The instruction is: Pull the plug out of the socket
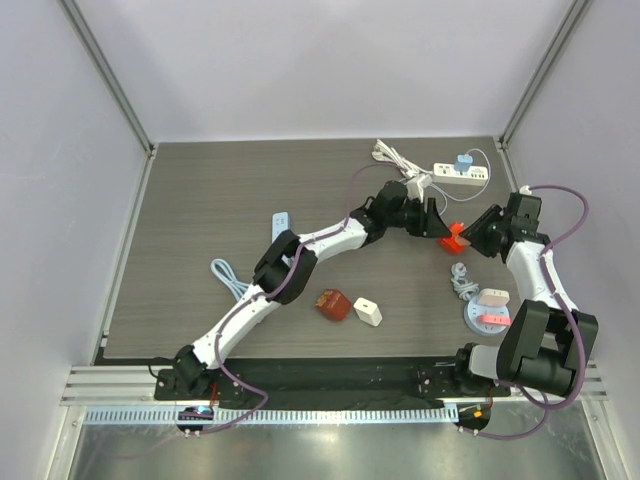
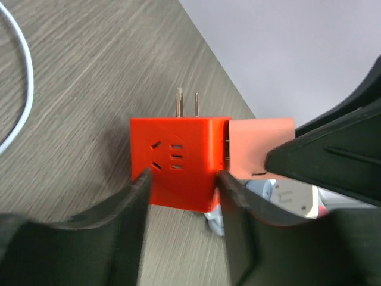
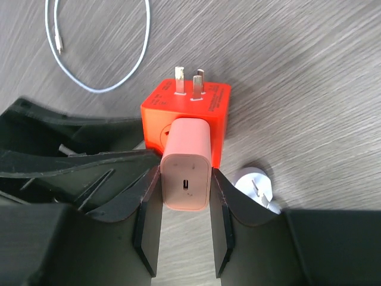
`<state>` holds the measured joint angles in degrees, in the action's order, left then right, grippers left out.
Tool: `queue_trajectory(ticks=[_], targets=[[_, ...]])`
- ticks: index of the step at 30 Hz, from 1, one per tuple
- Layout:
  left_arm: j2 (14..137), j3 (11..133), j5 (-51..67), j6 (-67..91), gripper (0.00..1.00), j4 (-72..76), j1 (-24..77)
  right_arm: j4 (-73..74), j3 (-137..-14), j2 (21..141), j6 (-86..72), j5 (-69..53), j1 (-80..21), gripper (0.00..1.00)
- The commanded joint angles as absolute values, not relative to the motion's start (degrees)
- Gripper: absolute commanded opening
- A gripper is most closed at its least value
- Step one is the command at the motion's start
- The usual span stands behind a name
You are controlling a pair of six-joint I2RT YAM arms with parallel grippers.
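A red cube socket [image 1: 453,238] is held up above the dark wood table, its own metal prongs pointing away. A pink plug [image 3: 186,167] sits in one side of it, close against the cube. My left gripper [image 2: 181,182] is opening at the red socket [image 2: 178,164], one finger on each side. My right gripper [image 3: 186,179] is shut on the pink plug, its pads touching both flanks. The two grippers meet nose to nose at the cube in the top view, the left gripper [image 1: 438,222] and the right gripper [image 1: 472,240]. The pink plug also shows in the left wrist view [image 2: 256,149].
A white round plug [image 3: 256,187] lies just beside the right fingers. A white power strip [image 1: 460,172] with a blue plug lies at the back. A grey cable coil [image 1: 462,283], a round holder [image 1: 490,318], a dark red cube [image 1: 333,304], a white charger [image 1: 368,312] and a white cable [image 1: 228,275] lie nearer.
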<state>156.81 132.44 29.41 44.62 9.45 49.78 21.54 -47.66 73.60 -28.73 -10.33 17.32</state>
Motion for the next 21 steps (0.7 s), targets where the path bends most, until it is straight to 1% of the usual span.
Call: queue_trajectory(ticks=[1, 3, 5, 8, 14, 18, 21], targets=[[156.2, 129.0, 34.0, 47.4, 0.53, 16.6, 45.2, 18.0, -49.8, 72.1, -26.8, -14.8, 17.4, 0.01], [157.1, 128.9, 36.7, 49.4, 0.61, 20.3, 44.3, 17.9, -49.4, 72.3, -26.9, -15.6, 17.4, 0.01], [158.2, 130.1, 39.5, 52.6, 0.67, 23.1, 43.8, 17.2, -48.5, 72.5, -26.8, -16.3, 17.4, 0.01], [159.7, 131.8, 41.6, 53.4, 0.82, 23.0, 44.1, 16.4, -47.8, 72.9, -26.8, -17.0, 17.4, 0.01], [159.2, 132.3, 42.1, 49.0, 0.83, 18.0, 45.0, 14.8, -47.6, 73.7, -27.6, -18.5, 17.4, 0.01], [160.0, 133.1, 43.5, 51.0, 0.86, 20.2, 45.6, 13.5, -47.3, 74.0, -28.1, -19.7, 17.4, 0.01], [160.6, 133.0, 45.1, 54.6, 0.88, 24.8, 45.8, 13.2, -46.8, 74.3, -28.3, -20.1, 17.4, 0.01]])
